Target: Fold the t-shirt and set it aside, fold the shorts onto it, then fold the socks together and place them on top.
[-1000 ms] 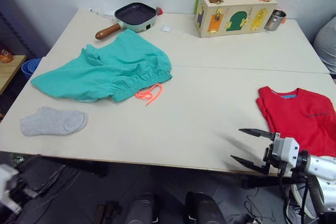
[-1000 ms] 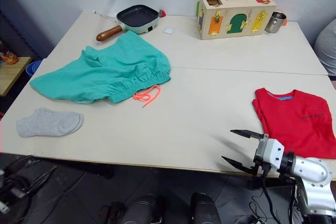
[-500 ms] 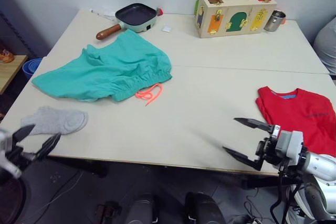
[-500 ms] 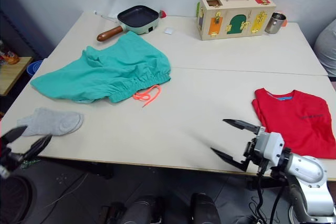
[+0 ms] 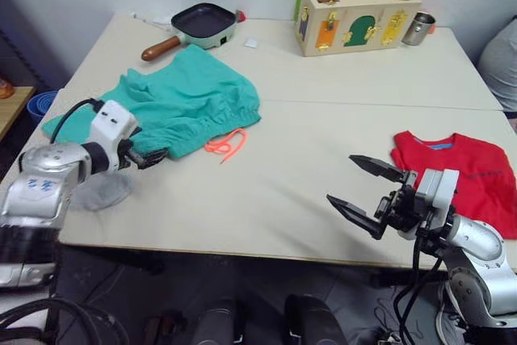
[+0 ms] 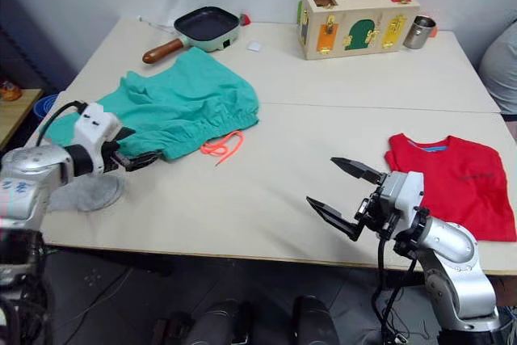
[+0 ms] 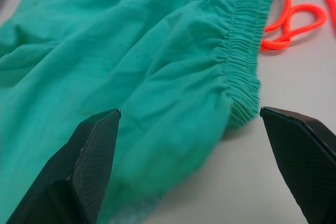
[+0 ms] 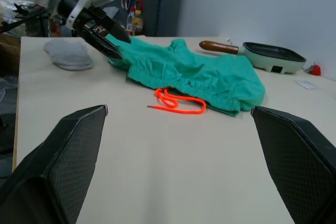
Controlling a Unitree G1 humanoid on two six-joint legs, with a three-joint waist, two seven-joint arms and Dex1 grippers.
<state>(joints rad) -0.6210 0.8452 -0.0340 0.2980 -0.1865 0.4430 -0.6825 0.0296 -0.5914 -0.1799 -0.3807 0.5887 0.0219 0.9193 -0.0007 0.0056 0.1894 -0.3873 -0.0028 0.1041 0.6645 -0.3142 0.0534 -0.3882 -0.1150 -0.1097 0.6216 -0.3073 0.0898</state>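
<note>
Teal shorts spread on the surface's left, crumpled; soft, light, likely to slump. Best pinched at the gathered waistband. Left gripper by the waistband, right gripper mid-surface; fingers wide open, empty.

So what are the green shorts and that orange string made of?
The shorts look like thin matte woven cloth, perhaps cotton: soft creases, and a waistband puckered by elastic. The orange string looks like a round braided cord, probably synthetic, given its neon colour.
</note>
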